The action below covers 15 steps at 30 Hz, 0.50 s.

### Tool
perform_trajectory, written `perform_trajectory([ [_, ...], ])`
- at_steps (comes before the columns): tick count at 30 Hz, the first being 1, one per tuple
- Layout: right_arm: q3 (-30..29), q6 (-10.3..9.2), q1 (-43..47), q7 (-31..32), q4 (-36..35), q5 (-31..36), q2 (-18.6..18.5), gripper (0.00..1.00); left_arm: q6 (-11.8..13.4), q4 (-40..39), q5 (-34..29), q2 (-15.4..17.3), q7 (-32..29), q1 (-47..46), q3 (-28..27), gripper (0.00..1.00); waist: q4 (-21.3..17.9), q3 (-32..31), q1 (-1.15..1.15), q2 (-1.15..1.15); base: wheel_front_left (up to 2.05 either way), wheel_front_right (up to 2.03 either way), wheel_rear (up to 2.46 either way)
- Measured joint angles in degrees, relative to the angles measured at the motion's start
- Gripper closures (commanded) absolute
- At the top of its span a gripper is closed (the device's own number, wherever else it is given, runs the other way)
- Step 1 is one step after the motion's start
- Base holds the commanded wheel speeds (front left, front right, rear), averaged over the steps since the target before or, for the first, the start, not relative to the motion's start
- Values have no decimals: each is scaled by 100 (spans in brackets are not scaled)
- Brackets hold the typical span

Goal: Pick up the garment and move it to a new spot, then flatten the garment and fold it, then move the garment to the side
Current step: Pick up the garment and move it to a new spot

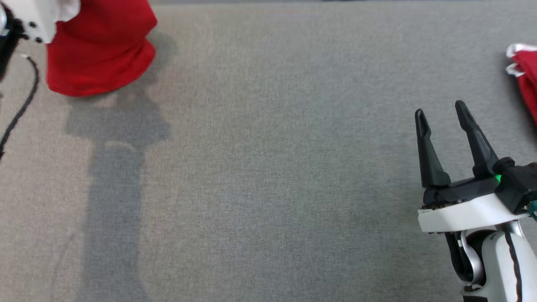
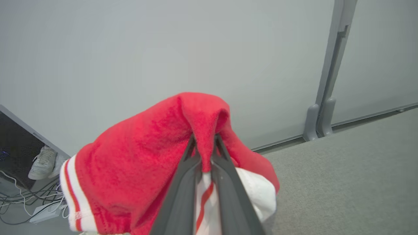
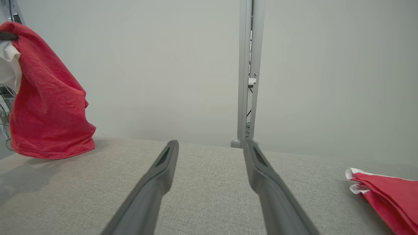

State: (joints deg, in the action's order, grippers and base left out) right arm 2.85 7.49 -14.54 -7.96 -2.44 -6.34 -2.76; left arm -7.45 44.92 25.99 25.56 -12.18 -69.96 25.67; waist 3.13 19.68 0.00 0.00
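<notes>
Risk of dropping: pinching only a narrow ridge of the red garment (image 2: 137, 156) in the left gripper (image 2: 205, 141), fingers pressed together on the cloth, so possibly slipping free under the hanging weight on any quick move. Also risking dragging the lower hem over the grey woven surface (image 1: 268, 167) and landing bunched. Hanging at the upper left of the head view as a rumpled bundle, showing white trim with red stripes; hem touching the surface or not, cannot tell. Idling with the right gripper (image 1: 439, 109) spread wide and empty at lower right, near a second red garment (image 1: 526, 71) at the right edge.
</notes>
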Motion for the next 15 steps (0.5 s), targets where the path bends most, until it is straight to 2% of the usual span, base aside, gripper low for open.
perform_trajectory([
  [8,57,0,224,-246,453,-332,0,0,14,-1057,112,-409,-464,51,471,100,-275,-768,0,0,0,0,0],
  [15,-15,0,318,-380,646,-461,-2,0,414,-2046,247,-1112,-802,286,683,100,-683,-1064,0,0,0,0,0],
])
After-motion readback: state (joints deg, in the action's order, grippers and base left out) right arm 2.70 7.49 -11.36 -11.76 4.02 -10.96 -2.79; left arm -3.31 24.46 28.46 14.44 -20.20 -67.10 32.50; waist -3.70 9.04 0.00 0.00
